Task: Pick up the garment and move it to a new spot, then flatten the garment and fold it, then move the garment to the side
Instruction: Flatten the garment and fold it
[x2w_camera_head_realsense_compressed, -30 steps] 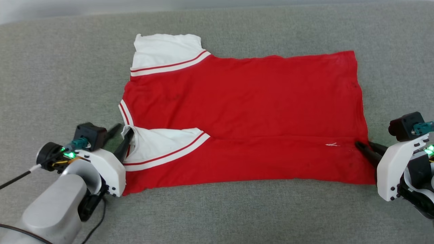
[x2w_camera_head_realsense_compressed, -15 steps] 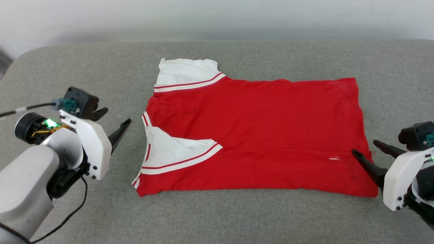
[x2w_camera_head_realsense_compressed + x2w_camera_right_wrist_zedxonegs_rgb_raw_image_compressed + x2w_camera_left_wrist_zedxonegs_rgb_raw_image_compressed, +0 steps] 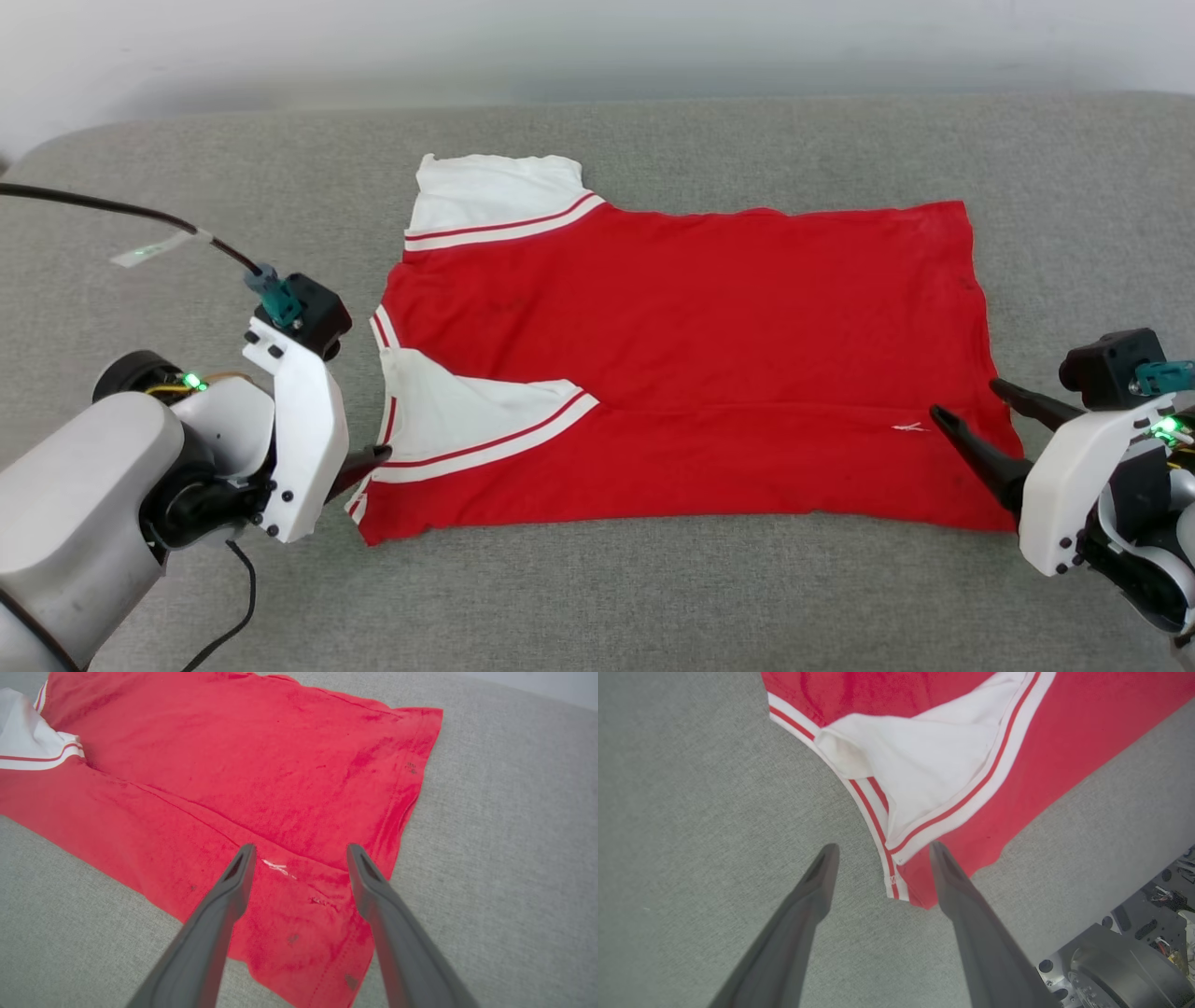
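Head view: red jersey [image 3: 672, 373] lies flat mid-frame on the grey fabric surface [image 3: 597, 597], left gripper [image 3: 366, 460] at its lower-left corner, right gripper [image 3: 963, 399] over its right edge. Left wrist view: fingers spread, nothing pinched, either side of the striped trim. Right wrist view: fingers apart too, empty, over the hem.

L gripper [image 3: 882, 849] let go of garment [image 3: 700, 345], fingers [image 3: 810, 896] spread at corner; R gripper [image 3: 966, 399] opened too.
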